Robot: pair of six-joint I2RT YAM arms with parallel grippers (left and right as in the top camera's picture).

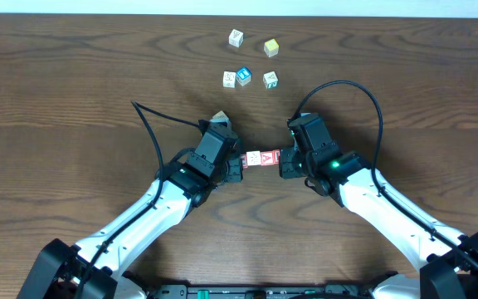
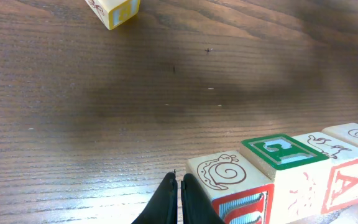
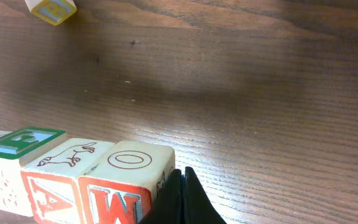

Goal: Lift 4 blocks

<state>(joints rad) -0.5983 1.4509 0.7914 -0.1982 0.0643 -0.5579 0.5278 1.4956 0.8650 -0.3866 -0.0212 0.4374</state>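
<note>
Overhead, blocks: I saw the row of blocks [image 1: 261,158] lying end to end at the middle of the worktop [image 1: 73,100]. The loose cubes [image 1: 243,75] sat towards the far edge.
Overhead, arms: both arms reached in from the near edge with elbows out. The left tool [image 1: 237,164] and right tool [image 1: 285,158] faced each other across the row.
Left wrist, tool: its fingers were together, with the tip at the snail-topped end block [image 2: 229,177]. I could not confirm contact.
Right wrist, tool: its fingers were together beside the O-topped end block [image 3: 132,165].
Handling: I judged the blocks light, stiff wood with slick painted faces. The row would need square pressure on the centres of both end faces, or it would buckle.
Lifted: I could not tell.
</note>
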